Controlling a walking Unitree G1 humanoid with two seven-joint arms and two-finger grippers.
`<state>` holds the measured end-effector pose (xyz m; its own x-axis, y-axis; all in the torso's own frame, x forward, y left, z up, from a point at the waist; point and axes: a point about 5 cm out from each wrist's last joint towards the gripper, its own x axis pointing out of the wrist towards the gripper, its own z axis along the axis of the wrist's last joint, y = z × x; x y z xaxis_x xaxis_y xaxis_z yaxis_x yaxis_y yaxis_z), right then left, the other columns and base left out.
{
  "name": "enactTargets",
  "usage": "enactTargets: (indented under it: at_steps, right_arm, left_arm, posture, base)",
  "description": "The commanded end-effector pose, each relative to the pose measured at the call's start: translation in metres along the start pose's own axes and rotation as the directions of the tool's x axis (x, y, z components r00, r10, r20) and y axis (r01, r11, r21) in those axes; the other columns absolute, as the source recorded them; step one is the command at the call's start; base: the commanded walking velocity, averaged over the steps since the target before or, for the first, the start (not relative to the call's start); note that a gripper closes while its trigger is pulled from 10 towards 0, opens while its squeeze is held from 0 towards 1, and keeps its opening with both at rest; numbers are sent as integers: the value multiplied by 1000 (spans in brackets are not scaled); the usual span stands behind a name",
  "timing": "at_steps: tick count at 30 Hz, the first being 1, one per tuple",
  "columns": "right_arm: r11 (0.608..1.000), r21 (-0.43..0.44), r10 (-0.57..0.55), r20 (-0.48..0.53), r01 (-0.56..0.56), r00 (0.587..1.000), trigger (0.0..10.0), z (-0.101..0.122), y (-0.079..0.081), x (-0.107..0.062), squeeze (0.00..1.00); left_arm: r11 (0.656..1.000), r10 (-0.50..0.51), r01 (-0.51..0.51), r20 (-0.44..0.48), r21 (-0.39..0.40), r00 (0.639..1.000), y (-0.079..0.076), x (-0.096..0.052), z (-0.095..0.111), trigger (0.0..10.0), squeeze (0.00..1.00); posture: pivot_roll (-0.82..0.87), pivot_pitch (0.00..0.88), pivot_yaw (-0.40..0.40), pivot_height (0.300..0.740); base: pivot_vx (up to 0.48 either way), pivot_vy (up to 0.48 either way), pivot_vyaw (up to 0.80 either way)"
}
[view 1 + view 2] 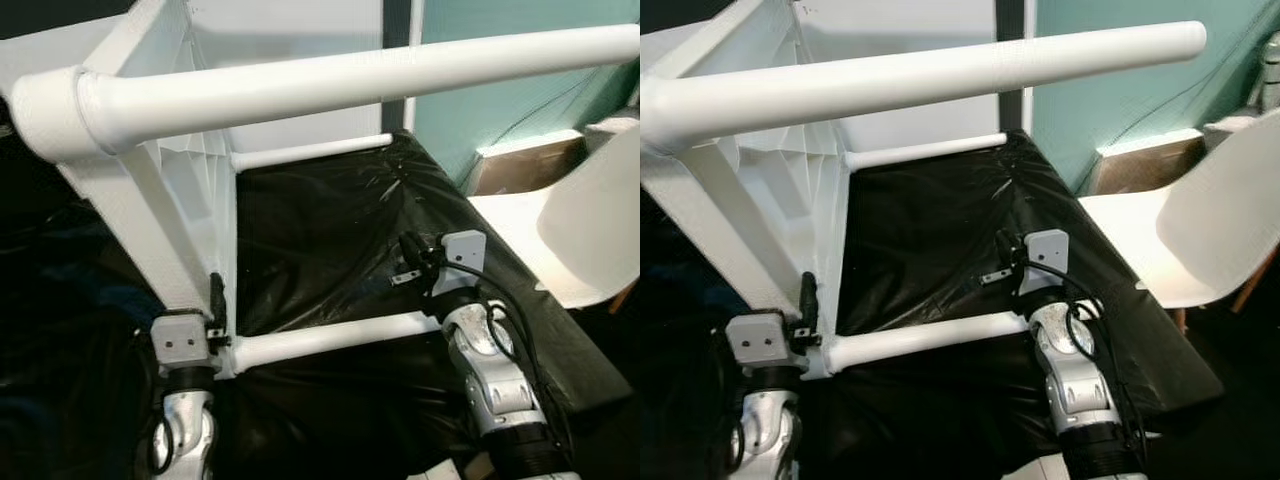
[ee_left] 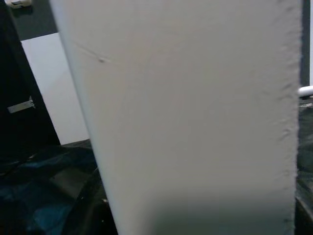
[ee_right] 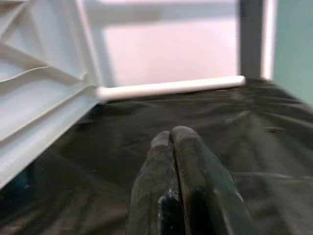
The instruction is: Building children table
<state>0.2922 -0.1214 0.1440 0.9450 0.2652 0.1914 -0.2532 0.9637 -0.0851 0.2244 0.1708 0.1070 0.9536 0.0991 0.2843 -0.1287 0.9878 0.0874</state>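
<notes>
A white children's table (image 1: 160, 190) lies on its side on a black sheet, its top standing on edge at the left and its round legs pointing right. One thick leg (image 1: 350, 75) crosses high and close to me, a thin far leg (image 1: 310, 152) lies at the back, and a near leg (image 1: 330, 338) runs low between my arms. My left gripper (image 1: 217, 300) is clamped on the table top's lower rim, one black finger against its ribbed underside; the left wrist view has the white panel (image 2: 195, 122) close up. My right gripper (image 3: 171, 147) is shut with nothing in it, hovering over the sheet just beyond the near leg's free end.
The black sheet (image 1: 320, 230) covers a raised surface that drops off at the right. A white moulded chair (image 1: 590, 230) and a cardboard box (image 1: 520, 165) stand at the right by a teal wall. A white board stands behind the table.
</notes>
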Motion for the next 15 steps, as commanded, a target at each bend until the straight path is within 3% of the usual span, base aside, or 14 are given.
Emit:
enactTargets:
  at_steps: [1, 6, 15]
  right_arm:
    - [1000, 9, 7, -11, -7, 1000, 10000, -2, 2, 0, 0]
    - [1000, 13, 6, -14, -6, 1000, 10000, -2, 2, 1, 0]
    - [1000, 14, 18, -17, -17, 1000, 10000, -3, 4, 0, 0]
  left_arm:
    - [992, 113, -104, -141, 69, 983, 19, -16, -25, 10000, 0]
    - [993, 109, -100, -139, 69, 984, 17, -16, -25, 10000, 0]
    - [989, 131, -119, -145, 91, 981, 22, -20, -26, 10000, 0]
  posture:
    - [-39, 0, 79, 740]
    - [-37, 0, 79, 740]
    - [-33, 0, 79, 740]
  base:
    - [0, 0, 800]
    - [0, 0, 800]
    - [0, 0, 89]
